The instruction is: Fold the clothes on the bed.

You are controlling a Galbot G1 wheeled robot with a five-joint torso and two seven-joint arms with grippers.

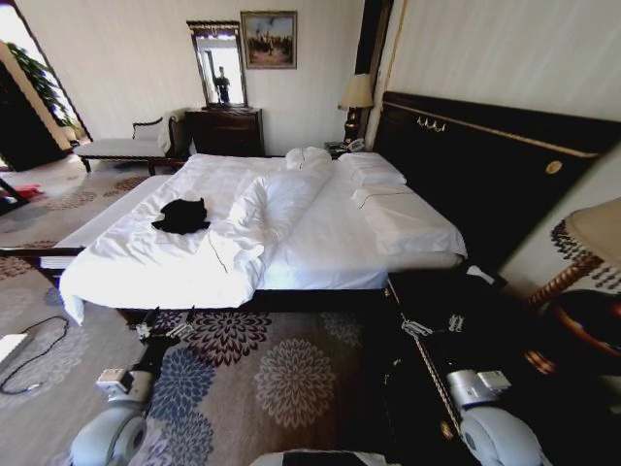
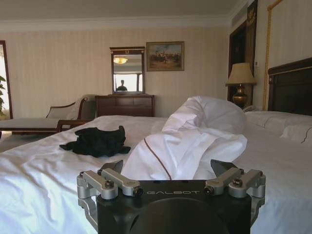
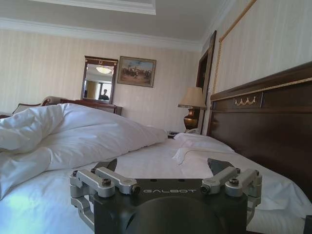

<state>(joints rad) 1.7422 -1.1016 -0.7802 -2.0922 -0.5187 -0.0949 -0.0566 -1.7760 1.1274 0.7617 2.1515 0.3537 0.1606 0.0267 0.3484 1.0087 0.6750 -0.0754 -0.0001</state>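
Observation:
The clothes are one black garment lying crumpled on the left part of the bed, on the white sheet. A rumpled duvet fold lies beside it. In the left wrist view the clothes sit beyond the bed edge, left of the duvet fold. My left gripper hangs open and empty over the carpet, just short of the bed's near edge. My right gripper is open and empty too, low by the bed's head end.
The dark headboard and a dark nightstand stand at right, with a lamp on a round table. A chaise bench and a dresser with mirror line the far wall. A cable lies on the patterned carpet.

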